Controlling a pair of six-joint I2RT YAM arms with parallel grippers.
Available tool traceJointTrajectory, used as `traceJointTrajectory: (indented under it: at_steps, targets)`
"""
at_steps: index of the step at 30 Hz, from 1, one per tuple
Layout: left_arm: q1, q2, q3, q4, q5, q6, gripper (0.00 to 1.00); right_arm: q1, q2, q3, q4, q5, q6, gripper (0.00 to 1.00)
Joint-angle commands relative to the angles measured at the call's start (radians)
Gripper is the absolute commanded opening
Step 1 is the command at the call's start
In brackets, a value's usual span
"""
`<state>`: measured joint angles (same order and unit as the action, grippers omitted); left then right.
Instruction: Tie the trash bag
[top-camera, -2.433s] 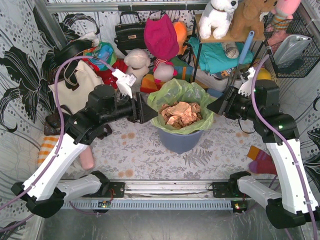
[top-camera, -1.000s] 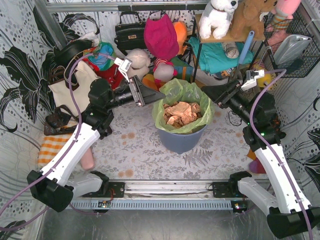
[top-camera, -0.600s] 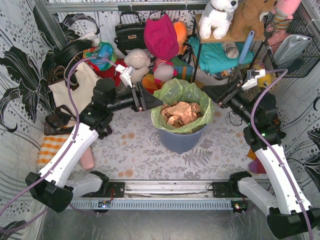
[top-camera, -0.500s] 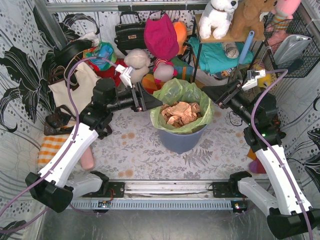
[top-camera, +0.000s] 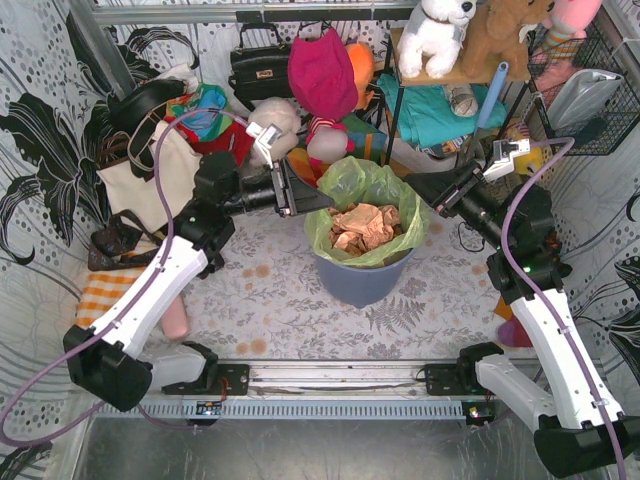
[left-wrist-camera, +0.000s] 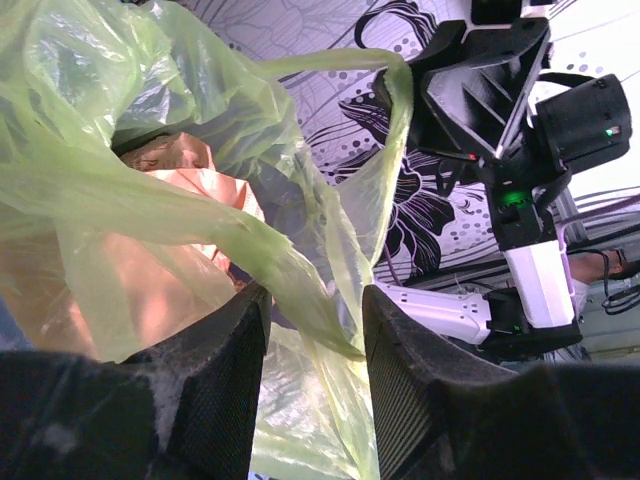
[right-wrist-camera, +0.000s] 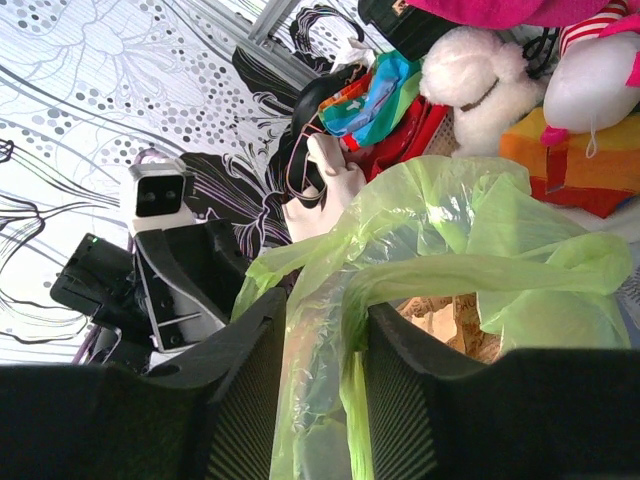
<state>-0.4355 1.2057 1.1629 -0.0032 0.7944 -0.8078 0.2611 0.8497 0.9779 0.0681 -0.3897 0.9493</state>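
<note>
My left gripper (left-wrist-camera: 315, 310) and right gripper (right-wrist-camera: 325, 318) stand parted, the rim of the trash bag (top-camera: 362, 185) between each one's fingers

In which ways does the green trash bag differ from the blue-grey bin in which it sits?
The trash bag is thin, translucent, light green; the bin is opaque blue-grey. The trash bag is wrinkled and loose, its top folding over the rim; the bin has a smooth round wall. Crumpled paper shows through the trash bag, nothing through the bin. Both stand open at the top.
</note>
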Motion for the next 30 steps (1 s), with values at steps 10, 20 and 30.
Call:
traceJointTrajectory:
  at_steps: [10,20,30]
  targets:
    - [0.004,0.057,0.080,0.015,0.005,0.023,0.39,0.000,0.000,0.034,0.017,0.000,-0.030,0.25]
    - [0.005,0.061,0.132,0.238,0.065,-0.137,0.28,-0.001,0.010,0.056,0.027,0.006,-0.033,0.15]
    - [0.004,0.080,0.122,0.249,0.053,-0.153,0.41,-0.001,0.011,0.058,0.029,0.001,-0.038,0.15]
